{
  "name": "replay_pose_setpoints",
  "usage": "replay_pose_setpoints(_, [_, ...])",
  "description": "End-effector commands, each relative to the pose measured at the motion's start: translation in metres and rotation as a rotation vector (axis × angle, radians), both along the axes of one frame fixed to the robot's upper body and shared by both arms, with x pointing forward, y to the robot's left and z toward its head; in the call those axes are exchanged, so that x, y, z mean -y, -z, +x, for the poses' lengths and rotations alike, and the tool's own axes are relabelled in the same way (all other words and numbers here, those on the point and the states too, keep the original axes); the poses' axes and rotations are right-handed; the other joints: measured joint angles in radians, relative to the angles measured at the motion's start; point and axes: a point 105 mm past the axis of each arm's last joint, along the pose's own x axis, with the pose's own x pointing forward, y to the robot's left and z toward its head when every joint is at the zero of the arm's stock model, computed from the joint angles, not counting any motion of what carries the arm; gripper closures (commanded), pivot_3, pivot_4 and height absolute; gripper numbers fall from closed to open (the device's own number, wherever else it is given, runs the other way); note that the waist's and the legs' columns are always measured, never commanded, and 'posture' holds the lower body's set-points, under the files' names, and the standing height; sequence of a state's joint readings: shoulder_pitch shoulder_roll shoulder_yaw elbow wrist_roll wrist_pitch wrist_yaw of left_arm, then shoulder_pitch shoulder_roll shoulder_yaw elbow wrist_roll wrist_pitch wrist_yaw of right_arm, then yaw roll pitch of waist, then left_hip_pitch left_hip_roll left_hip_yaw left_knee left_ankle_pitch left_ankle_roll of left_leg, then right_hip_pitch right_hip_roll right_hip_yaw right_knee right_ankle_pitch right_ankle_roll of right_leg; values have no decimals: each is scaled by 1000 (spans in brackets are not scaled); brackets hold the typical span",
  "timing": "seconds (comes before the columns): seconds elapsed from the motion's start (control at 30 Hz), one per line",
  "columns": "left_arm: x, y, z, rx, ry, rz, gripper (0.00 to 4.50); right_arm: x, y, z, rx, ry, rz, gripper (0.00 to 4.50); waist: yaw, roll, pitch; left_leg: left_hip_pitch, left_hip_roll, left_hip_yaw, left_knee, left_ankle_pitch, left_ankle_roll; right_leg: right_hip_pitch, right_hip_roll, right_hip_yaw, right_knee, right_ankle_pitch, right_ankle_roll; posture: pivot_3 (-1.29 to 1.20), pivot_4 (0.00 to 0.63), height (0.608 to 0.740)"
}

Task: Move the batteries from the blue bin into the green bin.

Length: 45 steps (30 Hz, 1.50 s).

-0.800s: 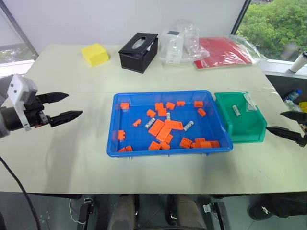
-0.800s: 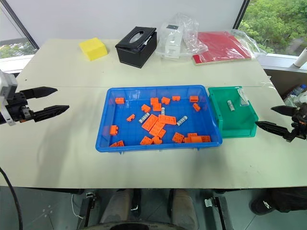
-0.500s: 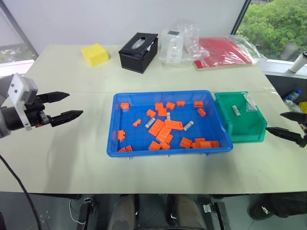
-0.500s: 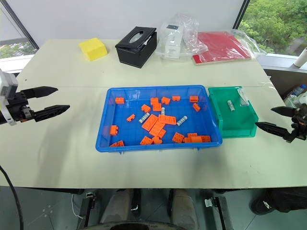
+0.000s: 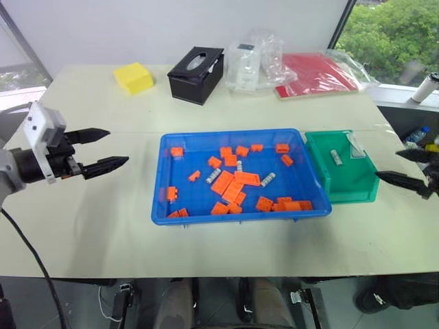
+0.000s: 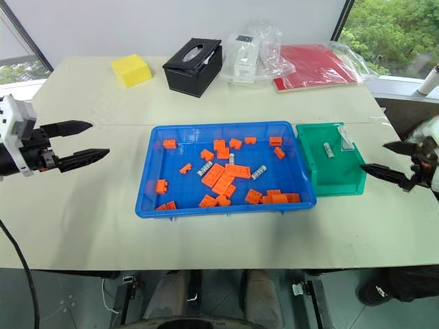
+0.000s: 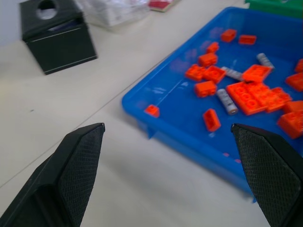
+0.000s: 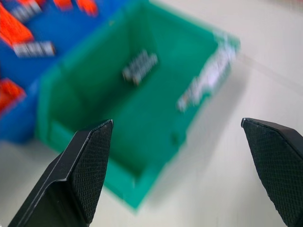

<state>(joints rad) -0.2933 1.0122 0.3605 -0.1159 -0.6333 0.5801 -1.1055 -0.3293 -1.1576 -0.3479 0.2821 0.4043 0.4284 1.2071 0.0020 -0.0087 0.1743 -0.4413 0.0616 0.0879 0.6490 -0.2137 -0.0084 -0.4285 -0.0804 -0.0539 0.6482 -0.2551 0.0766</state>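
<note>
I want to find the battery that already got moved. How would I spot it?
Look right of the big blue bin for the small green bin. On its floor lies one little silver-grey battery with dark bands. Beside it is only a clear plastic scrap, and unlike the other batteries, no orange blocks surround it.

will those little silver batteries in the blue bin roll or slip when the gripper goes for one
Probably. The batteries are small smooth cylinders lying flat on the blue bin's floor, so a nudge would likely roll them. Orange blocks crowd them, which may block rolling but hamper finger placement.
</note>
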Motion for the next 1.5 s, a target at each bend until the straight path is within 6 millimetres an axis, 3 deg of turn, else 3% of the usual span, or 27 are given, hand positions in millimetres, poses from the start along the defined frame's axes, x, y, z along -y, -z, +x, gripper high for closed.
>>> replay_pose_setpoints(0.03, [23,-9,-9,12,118,7,0,-59,-42,11,114,-206,-14,52,-4,1,0,0,0,0,0,0,0,0,0,0,0,0,0,0,150,736])
replay_pose_setpoints(0.17, [40,-4,-16,-16,220,24,0,-140,-53,25,153,-446,-4,52,-20,1,1,0,1,-1,-1,0,0,0,2,0,1,0,0,0,150,736])
replay_pose_setpoints(0.3, [53,0,-23,-37,300,39,0,-226,-37,28,111,-677,-28,52,-18,1,1,-2,1,-2,-1,0,0,-2,2,0,2,0,0,0,150,736])
replay_pose_setpoints(0.37, [57,2,-25,-46,328,45,0,-258,-22,33,76,-734,-45,52,-13,1,1,-2,1,-1,0,0,0,-2,2,0,2,0,0,0,150,736])
replay_pose_setpoints(0.57, [60,7,-28,-40,329,57,0,-325,26,59,35,-763,-99,52,-9,-1,0,-3,-1,-2,2,0,0,-1,0,0,2,0,0,0,150,736])
replay_pose_setpoints(0.87, [57,5,-35,-25,274,42,0,-335,83,67,-21,-793,-203,52,-15,-1,0,-2,-1,-2,1,0,0,-1,1,-1,3,0,0,0,150,736])
replay_pose_setpoints(1.43, [64,0,-32,-27,306,34,0,-319,95,82,62,-865,-404,52,-16,-1,0,-1,-1,-2,1,1,-1,-1,1,-1,4,0,0,0,150,736])
replay_pose_setpoints(1.5, [65,0,-31,-25,312,35,0,-318,97,82,63,-882,-424,572,-17,-1,0,-1,-1,-2,1,1,-1,-1,1,-1,4,0,0,0,150,736])
